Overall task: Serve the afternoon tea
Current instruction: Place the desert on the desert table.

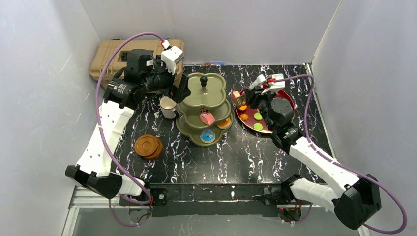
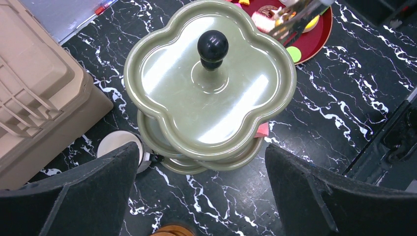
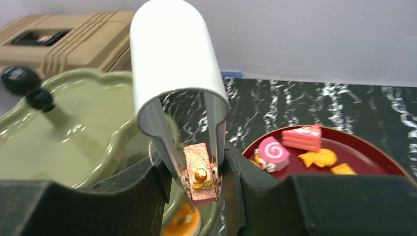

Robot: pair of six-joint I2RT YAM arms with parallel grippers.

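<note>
Black marbled tabletop [image 1: 255, 147] with white walls round it is being used for all this. An olive-green 3-tier stand [image 1: 211, 93] is being shown in the middle, with 3 toy pastries [image 1: 206, 118] on its lower tiers. White tongs [image 3: 174, 59] are being squeezed by the right gripper [image 3: 196, 184], and a pink cake slice [image 3: 199, 172] is being pinched in them, between the stand and the dark-red plate [image 3: 373, 152]. The left gripper [image 2: 201, 196] is being held spread wide above the top tier.

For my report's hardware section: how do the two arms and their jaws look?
The left arm and right arm have white shells and black joints. A purple cable loops along each. The jaws are black and blocky.
</note>
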